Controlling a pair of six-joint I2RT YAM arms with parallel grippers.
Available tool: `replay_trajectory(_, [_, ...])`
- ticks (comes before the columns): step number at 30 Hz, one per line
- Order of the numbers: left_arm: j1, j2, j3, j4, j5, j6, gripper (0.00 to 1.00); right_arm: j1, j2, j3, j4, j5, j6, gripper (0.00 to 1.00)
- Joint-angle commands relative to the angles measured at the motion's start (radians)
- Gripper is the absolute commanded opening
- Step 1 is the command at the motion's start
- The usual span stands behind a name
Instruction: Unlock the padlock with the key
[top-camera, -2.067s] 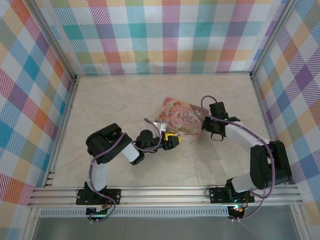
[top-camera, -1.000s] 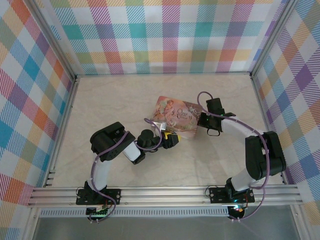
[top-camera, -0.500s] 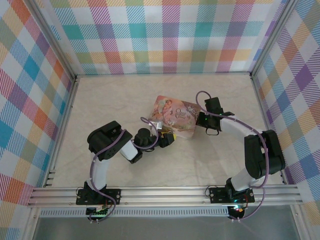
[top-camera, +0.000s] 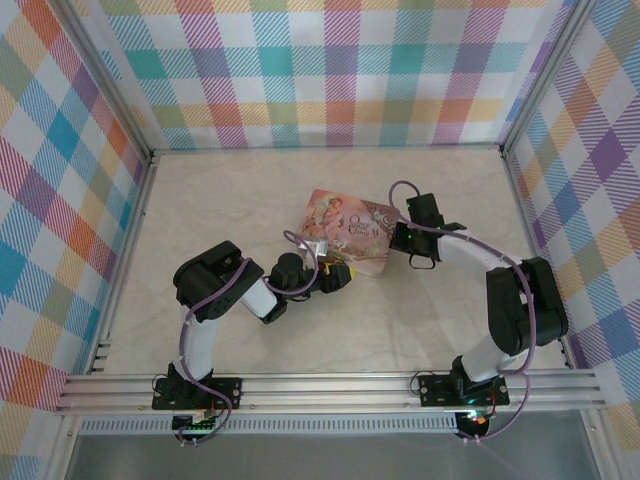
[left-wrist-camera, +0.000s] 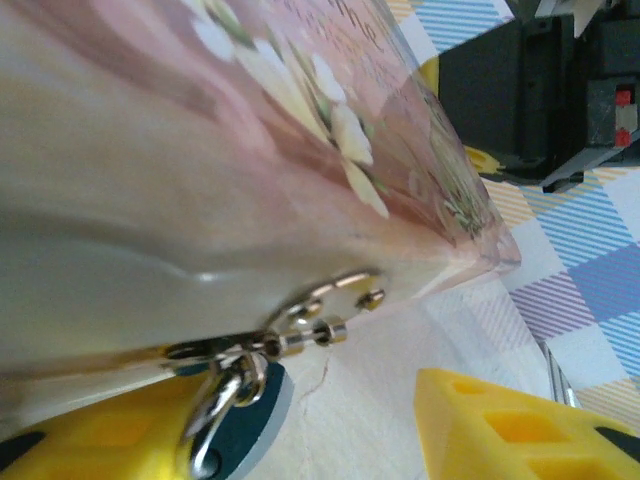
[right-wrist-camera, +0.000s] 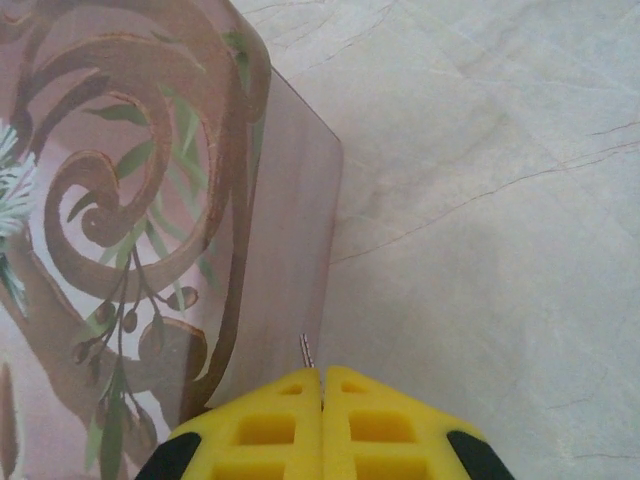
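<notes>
Right fingers pinch the key, tip sticking out at the pink tin's right edge; padlock hangs left across the tin on its hasp, between the left gripper's spread fingers.

Most of the key is buried between the closed fingers of the right gripper; just a thin tip pokes out. In the left wrist view, the padlock is cut off by the bottom edge and the tin looms blurred. From above, key and padlock are too small to make out.
</notes>
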Motion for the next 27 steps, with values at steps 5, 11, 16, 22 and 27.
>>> replay_trajectory(5, [0.007, 0.011, -0.029, 0.063, 0.062, -0.025, 0.52, 0.017, 0.039, 0.054, 0.001, -0.035, -0.004, 0.0])
replay_trajectory(11, [0.02, -0.02, -0.05, 0.038, -0.016, -0.013, 0.62, 0.017, 0.043, 0.056, 0.004, -0.045, -0.001, 0.0])
replay_trajectory(16, [0.044, -0.035, -0.054, 0.01, 0.0, -0.008, 0.53, 0.017, 0.032, 0.05, 0.0, -0.037, -0.006, 0.0])
replay_trajectory(22, [0.058, -0.035, -0.052, -0.006, 0.017, -0.007, 0.39, 0.018, 0.034, 0.047, 0.008, -0.047, 0.0, 0.0])
replay_trajectory(27, [0.065, -0.041, -0.035, -0.047, 0.028, 0.007, 0.32, 0.018, 0.027, 0.037, 0.015, -0.052, 0.004, 0.0])
